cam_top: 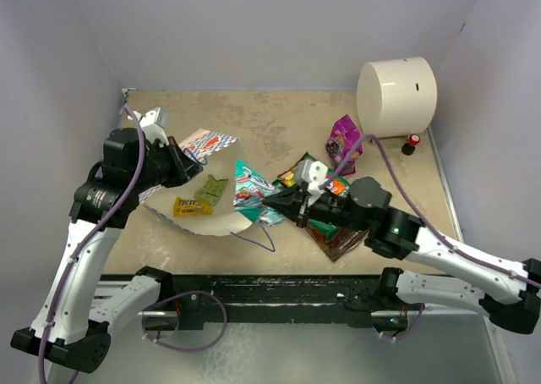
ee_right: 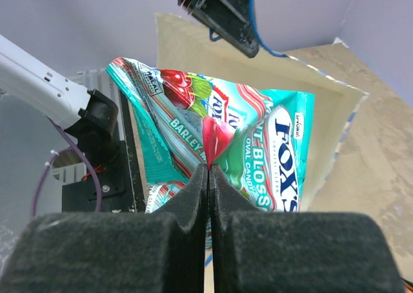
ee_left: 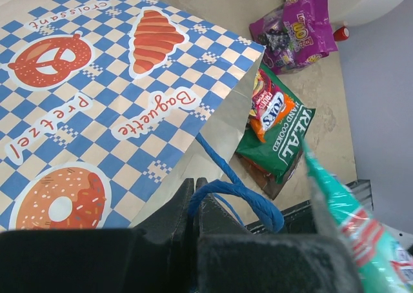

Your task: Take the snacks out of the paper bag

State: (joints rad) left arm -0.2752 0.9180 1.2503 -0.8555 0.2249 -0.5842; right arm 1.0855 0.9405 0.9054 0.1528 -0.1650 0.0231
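Grey walls close in a beige surface (cam_top: 279, 122), with one cream cylinder (cam_top: 396, 96) and one small red object (cam_top: 413, 140) at the far right corner. One paper bag (cam_top: 215, 225) lies on its side at centre-left, with its checkered face up and its mouth open toward the right arm. The left gripper (ee_left: 195, 186) has its jaws clamped together on the bag's blue cord handle (ee_left: 235, 193), holding the mouth up. The right gripper (ee_right: 208, 170) has its jaws pinched on the edge of one teal candy packet (ee_right: 258, 138), which is held at the mouth of the bag, just clear of the rim. The task appears to be roughly two-thirds done. One magenta pouch (cam_top: 345, 140) lies out on the surface near the cylinder. A pile beside the right arm shows one orange pack (ee_left: 270, 106) on top of one green packet (ee_left: 284, 144), with one dark brown packet (ee_left: 268, 180) beneath. The arm covers part of that pile, so its full count cannot be confirmed. Two snacks can be seen inside the bag: one yellow packet (cam_top: 191, 205) and one olive-green packet (cam_top: 211, 189), lying side by side on its lower wall. Whether more sit deeper in cannot be told. Outstanding, in my judgement, are setting down the teal packet and removing those two.
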